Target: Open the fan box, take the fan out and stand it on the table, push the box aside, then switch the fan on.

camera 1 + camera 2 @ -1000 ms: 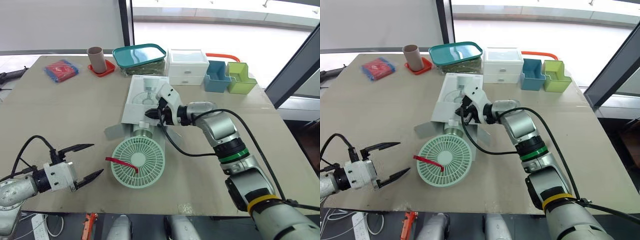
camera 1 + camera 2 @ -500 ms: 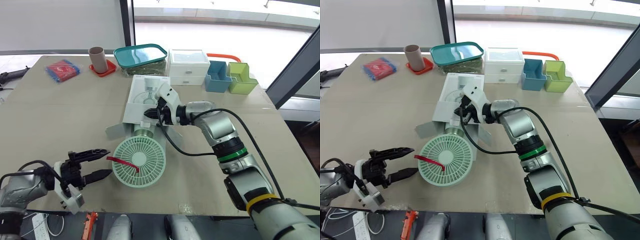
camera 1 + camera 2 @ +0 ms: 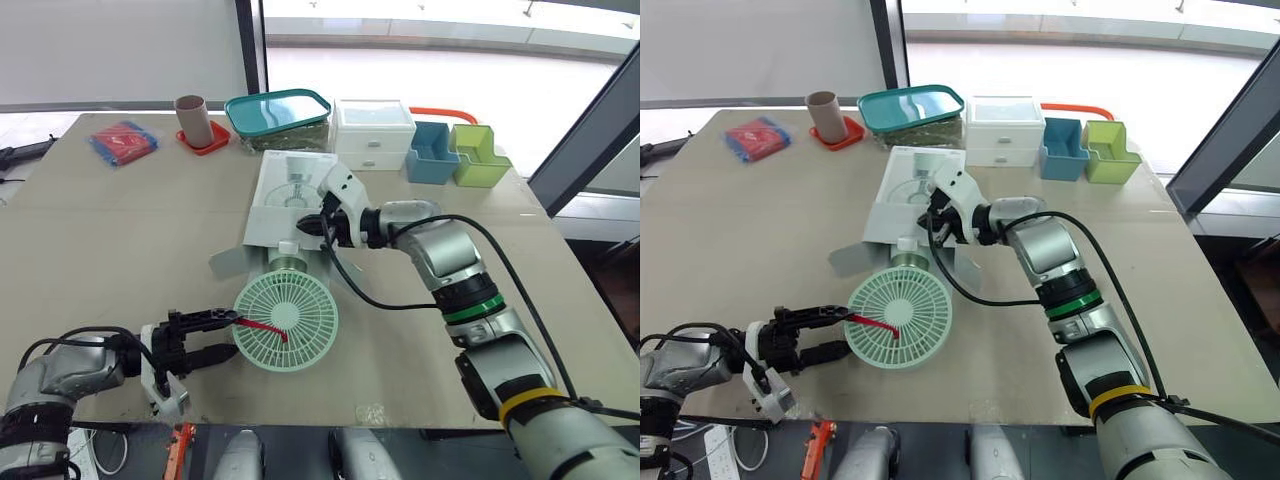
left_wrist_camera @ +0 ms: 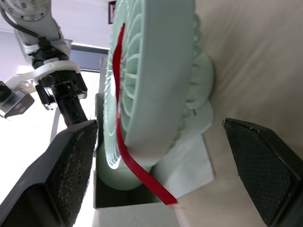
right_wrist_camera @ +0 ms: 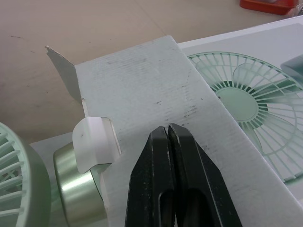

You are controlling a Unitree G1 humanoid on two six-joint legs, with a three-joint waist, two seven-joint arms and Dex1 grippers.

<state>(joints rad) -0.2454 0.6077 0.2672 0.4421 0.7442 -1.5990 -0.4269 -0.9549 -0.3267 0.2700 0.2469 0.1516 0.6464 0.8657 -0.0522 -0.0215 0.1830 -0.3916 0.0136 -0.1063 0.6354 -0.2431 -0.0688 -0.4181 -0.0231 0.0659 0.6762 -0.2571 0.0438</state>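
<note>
The fan (image 3: 285, 322) protrudes from the opened box (image 3: 266, 222).

Both arms are chunky silver-grey tubes. The right arm (image 3: 440, 255) wears a green ring (image 3: 466, 311) and a yellow ring (image 3: 524, 405) further back, plus a looping black cable (image 3: 352, 288). The right hand (image 3: 312, 226) has a white housing and two black fingers (image 5: 169, 179). The left hand (image 3: 222, 334) looks the same, with finely textured pads (image 4: 71, 170).

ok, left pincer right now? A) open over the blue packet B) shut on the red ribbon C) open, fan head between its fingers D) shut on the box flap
C: the left pincer is open, and the wrist view shows it straddling the round head of the fan.
</note>
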